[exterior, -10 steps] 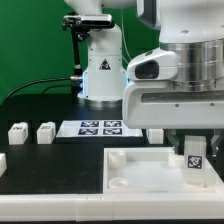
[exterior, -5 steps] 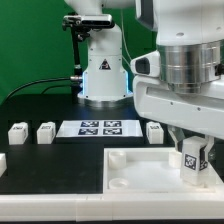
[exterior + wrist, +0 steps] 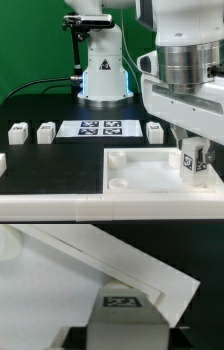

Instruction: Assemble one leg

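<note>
My gripper (image 3: 193,150) is shut on a white leg (image 3: 193,160) with a black-and-white tag on its face. It holds the leg upright over the near corner, toward the exterior view's right, of the large white square tray-like part (image 3: 140,175). In the wrist view the leg (image 3: 124,317) stands between the dark jaws, its tagged tip down at the tray's raised corner rim (image 3: 150,277). Whether the tip touches the tray I cannot tell. Three other white legs lie on the black table: two (image 3: 17,132) (image 3: 45,131) at the exterior view's left and one (image 3: 154,132) behind the tray.
The marker board (image 3: 98,127) lies flat in front of the robot's white base (image 3: 103,75). A small white piece (image 3: 3,161) sits at the exterior view's left edge. The tray has a round hole (image 3: 118,182) near its front left corner.
The gripper with the leg has turned, staying over the tray's corner. The other parts have not moved.
</note>
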`<state>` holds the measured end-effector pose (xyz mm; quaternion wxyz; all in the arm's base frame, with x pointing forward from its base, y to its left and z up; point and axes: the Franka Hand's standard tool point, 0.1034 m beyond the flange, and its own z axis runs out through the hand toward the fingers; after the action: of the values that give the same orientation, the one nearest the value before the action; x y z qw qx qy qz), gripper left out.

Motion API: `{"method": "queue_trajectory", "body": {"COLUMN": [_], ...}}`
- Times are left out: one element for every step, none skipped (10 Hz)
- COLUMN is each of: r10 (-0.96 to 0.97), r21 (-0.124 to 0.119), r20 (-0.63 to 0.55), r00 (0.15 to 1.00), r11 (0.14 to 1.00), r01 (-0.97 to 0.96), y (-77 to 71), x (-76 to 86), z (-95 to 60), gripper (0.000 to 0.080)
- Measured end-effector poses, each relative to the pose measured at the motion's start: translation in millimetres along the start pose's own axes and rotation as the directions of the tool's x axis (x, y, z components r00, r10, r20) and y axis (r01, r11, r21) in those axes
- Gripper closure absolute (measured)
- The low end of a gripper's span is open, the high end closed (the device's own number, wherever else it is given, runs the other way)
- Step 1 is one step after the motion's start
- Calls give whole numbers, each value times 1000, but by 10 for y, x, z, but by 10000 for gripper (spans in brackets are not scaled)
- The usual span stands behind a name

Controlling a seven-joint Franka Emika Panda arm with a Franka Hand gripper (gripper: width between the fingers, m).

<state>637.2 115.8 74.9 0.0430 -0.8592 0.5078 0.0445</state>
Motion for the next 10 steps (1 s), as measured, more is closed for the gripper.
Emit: {"method": "queue_trajectory", "body": {"r10": [-12,-107,-255,-388,-530,-630,-734,-828,-868,-897], "r21": [0,-2,-3,-3,-5,-8,-15,-17,-15,-13], "r20": [0,-2,-2,-2,-1,-2,2,14,17,18], "r00": [1000,994,967,922,848,777,679,560,496,441], "r11": [1000,994,967,922,848,777,679,560,496,441], "r01": [12,107,255,388,530,630,734,828,868,897], "y": [-1,0,-1,2,4,-6,-5,-7,-14,-14], "x": [-2,-1,-7,1,7,0,4,9,-6,-14], "z": [0,0,1,0,-3,-10,-18,-38,-44,-41], "gripper": [274,274,176,176,154,150,150,150,150,150]}}
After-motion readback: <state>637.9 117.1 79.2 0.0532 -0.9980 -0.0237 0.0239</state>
